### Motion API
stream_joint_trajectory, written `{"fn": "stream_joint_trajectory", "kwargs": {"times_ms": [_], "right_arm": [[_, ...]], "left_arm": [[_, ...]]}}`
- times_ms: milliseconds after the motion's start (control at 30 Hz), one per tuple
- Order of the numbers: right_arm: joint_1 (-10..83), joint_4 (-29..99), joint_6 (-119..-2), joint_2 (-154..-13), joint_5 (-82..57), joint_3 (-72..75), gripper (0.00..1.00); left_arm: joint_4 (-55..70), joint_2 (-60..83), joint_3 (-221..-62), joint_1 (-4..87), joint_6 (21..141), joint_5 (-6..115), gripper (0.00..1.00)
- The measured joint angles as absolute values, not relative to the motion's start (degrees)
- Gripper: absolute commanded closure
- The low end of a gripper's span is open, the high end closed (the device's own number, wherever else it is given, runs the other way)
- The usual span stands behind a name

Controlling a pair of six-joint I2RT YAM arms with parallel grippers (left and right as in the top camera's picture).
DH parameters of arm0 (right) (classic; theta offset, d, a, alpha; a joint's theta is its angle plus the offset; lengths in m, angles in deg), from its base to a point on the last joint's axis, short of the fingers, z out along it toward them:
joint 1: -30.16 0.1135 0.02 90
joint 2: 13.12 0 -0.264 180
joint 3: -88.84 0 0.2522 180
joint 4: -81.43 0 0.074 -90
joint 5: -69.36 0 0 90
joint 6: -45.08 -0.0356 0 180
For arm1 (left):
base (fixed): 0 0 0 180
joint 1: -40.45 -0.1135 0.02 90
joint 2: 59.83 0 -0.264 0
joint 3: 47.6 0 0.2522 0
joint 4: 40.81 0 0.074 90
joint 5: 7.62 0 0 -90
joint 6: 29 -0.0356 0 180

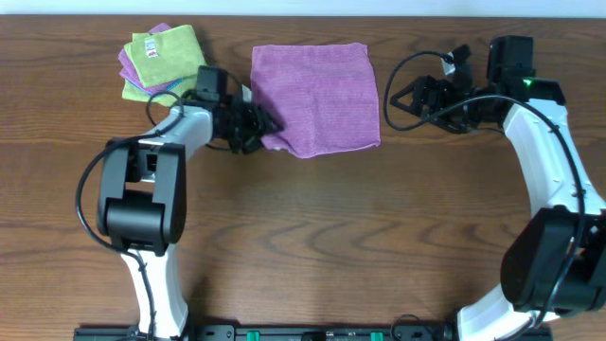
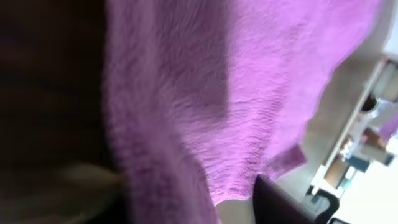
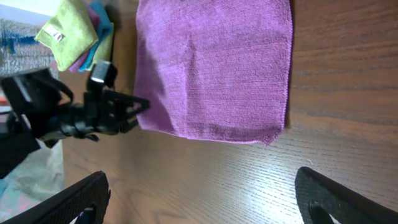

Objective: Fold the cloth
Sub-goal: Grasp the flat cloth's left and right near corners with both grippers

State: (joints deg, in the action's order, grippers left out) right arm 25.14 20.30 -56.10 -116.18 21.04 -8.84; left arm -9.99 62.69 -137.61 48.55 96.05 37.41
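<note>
Purple cloth [image 1: 317, 85] lay spread flat and roughly square at the far middle of the worktop [image 1: 331, 237], one layer, no fold made yet. Its near-left corner looked slightly bunched. The weave was terry-like, so I judged it light, limp and soft, not slippery and not fragile. It should drape from whatever point is lifted and drag on the wood instead of sliding as a sheet. The best holds were judged to be the corners or a hem, pinched low against the worktop, and two corners of one edge carried together would keep the fold square. Left claw [image 1: 254, 123] was at the cloth's left edge near that bunched corner. The left wrist view was filled with purple fabric close up, but I could not tell whether the fingers were clamped on it. Right claw [image 1: 388, 102] hovered just beside the right edge, fingers spread wide, holding nothing and not touching the cloth. A stack of folded cloths [image 1: 161, 62], green on top, sat at the far left, apart from the purple one.
</note>
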Motion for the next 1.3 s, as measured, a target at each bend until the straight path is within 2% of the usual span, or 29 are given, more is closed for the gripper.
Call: {"fn": "stream_joint_trajectory", "kwargs": {"times_ms": [133, 300, 433, 533, 733, 1033, 1300], "right_arm": [[26.1, 22.4, -56.1, -116.2, 19.5, -7.9, 0.04], [28.0, 31.6, -57.9, -116.4, 18.2, -1.0, 0.05], [28.2, 41.5, -62.2, -117.2, 17.9, 6.1, 0.09], [28.2, 47.2, -66.1, -117.8, 17.4, 11.1, 0.16], [29.1, 56.0, -74.6, -118.6, 16.2, 18.0, 0.17], [33.9, 66.9, -85.4, -123.7, 16.7, 18.9, 0.19], [35.2, 69.6, -88.3, -124.9, 16.5, 18.6, 0.23]], "left_arm": [[-10.2, 62.9, -137.1, 48.9, 96.9, 37.9, 0.94], [-10.3, 62.9, -137.1, 48.4, 97.2, 37.7, 0.95], [-10.4, 62.9, -137.1, 47.6, 97.2, 36.8, 0.95], [-10.4, 62.9, -137.1, 46.9, 97.2, 35.8, 0.95], [-10.3, 62.9, -137.1, 46.3, 97.2, 34.4, 0.94], [-10.3, 62.9, -137.1, 46.3, 97.2, 33.8, 0.95], [-10.3, 62.9, -137.1, 46.3, 97.2, 32.8, 0.95]]}}
